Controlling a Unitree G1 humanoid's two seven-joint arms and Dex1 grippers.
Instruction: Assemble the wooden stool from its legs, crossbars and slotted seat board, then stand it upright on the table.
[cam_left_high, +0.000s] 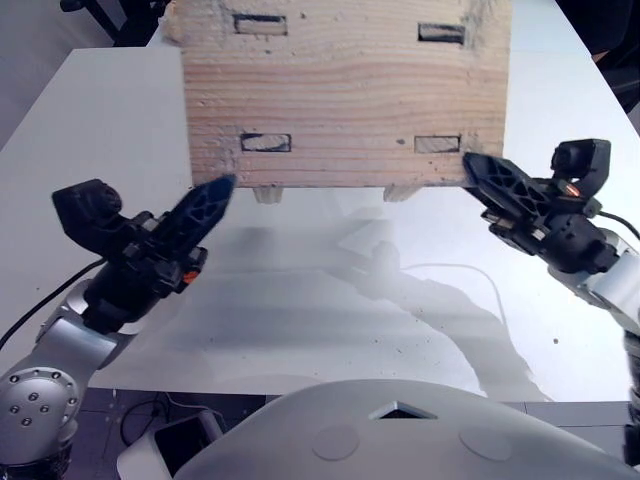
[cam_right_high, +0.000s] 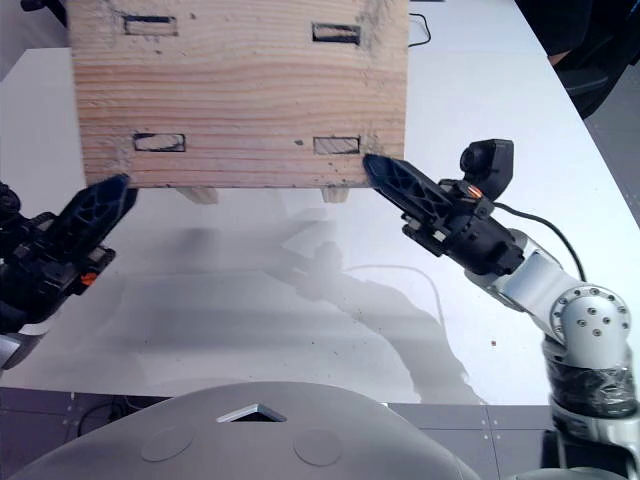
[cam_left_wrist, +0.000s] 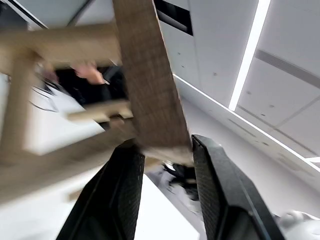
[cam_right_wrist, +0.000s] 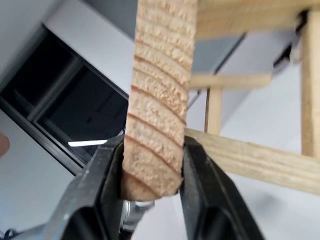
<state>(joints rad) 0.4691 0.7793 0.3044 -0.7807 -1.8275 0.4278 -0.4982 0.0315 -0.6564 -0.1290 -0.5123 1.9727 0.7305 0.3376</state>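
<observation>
The left gripper (cam_left_high: 218, 187) was clamped on the near left corner of the slotted seat board (cam_left_high: 345, 95), and the right gripper (cam_left_high: 472, 162) on its near right corner (neither arm nearer). The board's long axis ran claw to claw. Beyond them the legs (cam_left_high: 266, 194) pointed down toward the table (cam_left_high: 300, 330), contact unclear.

Left end effector (cam_left_high: 218, 190) and right end effector (cam_left_high: 475, 165) clamp.
</observation>
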